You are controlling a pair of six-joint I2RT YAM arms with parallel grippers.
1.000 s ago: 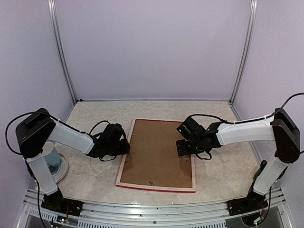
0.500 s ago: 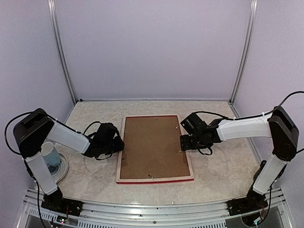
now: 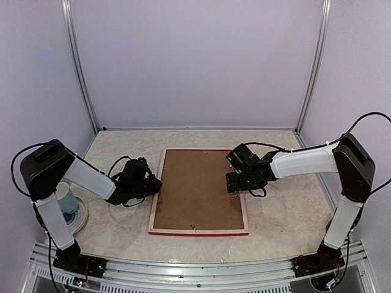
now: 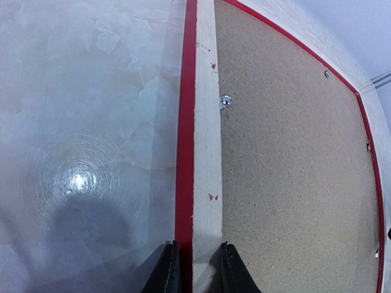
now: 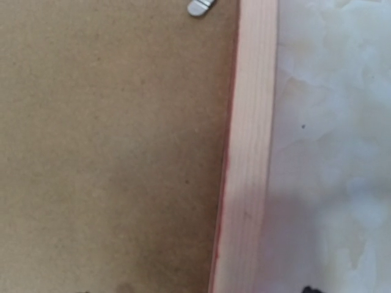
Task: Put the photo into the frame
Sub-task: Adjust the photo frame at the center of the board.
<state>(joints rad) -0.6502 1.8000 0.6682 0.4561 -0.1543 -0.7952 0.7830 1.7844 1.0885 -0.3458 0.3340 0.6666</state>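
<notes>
The frame [image 3: 156,204] lies face down on the table, pale wood back up with a red edge showing, and the brown backing panel [image 3: 198,189] sits inside it. My left gripper [image 4: 195,247] is shut on the frame's left rail [image 4: 204,122], one finger on each side. My right gripper [image 3: 235,183] hovers open over the right rail [image 5: 250,152], its fingertips barely showing at the bottom of the right wrist view. The photo is hidden from every view.
A pale blue cup [image 3: 67,200] stands on a white round disc at the far left, beside my left arm. Small metal clips [image 4: 226,102] hold the backing panel along the rails. Lilac walls close in the table on three sides.
The frame has swung from a tilt to nearly square and slid left, carried by my left gripper. My right gripper has moved back along the right rail.
</notes>
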